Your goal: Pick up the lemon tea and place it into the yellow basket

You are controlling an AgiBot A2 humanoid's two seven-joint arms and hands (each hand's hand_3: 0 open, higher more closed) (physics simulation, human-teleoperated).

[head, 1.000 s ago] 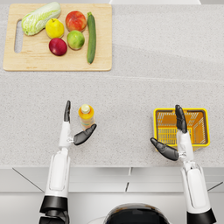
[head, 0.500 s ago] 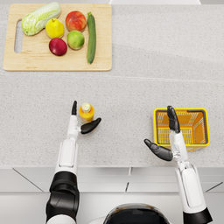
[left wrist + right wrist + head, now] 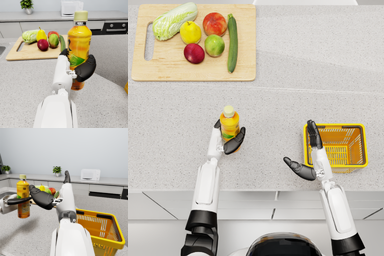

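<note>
My left hand (image 3: 226, 140) grips the one lemon tea (image 3: 229, 123), upright, near the desk (image 3: 278, 110) middle.
My right hand (image 3: 309, 159) is spread, holding nothing, at the single yellow basket's (image 3: 359, 131) rim. Only the wrist views show a microwave (image 3: 90, 174) and two plants (image 3: 57, 169).

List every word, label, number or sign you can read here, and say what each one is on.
None can be read.
lemon tea bottle: its label shows green and dark marks, too blurred to read.
microwave: no legible text.
yellow basket: no marking visible.
</note>
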